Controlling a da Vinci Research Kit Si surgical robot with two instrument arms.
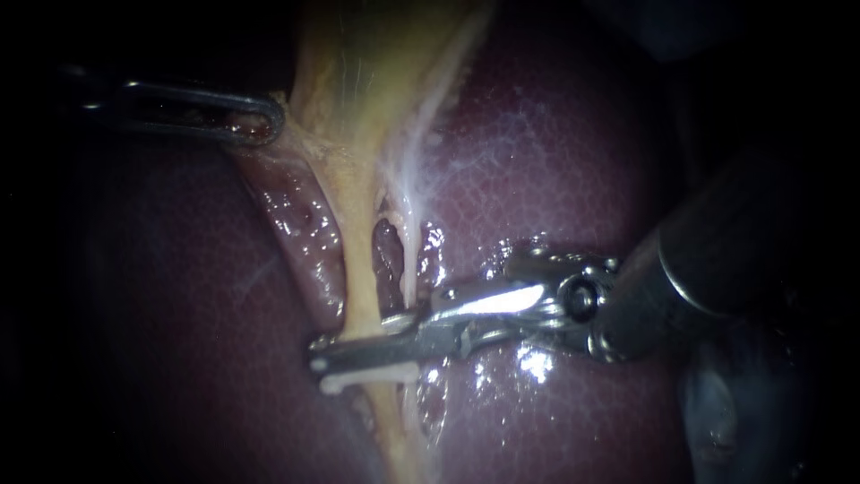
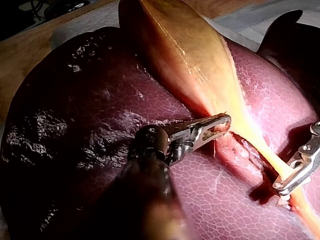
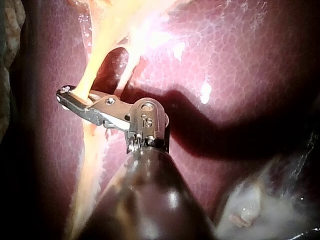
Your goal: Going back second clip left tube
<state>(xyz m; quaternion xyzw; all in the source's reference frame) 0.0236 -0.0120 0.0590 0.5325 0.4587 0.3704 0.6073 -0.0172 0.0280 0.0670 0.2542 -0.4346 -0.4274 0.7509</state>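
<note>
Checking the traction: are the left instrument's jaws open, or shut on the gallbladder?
Shut on the gallbladder: the left instrument has its jaws close together, pinching tissue at the gallbladder's narrow end, as the left wrist view shows.

The left instrument (image 1: 269,121), a slim metal shaft ending in a slotted pincer, reaches in level from the left, its jaws closed on the edge of the yellowish gallbladder (image 1: 358,54). The right instrument (image 1: 324,366), dark-shafted with a silver wrist, slants in from the right. Its pincer is slightly parted astride the pale yellow tube (image 1: 358,287).
</note>
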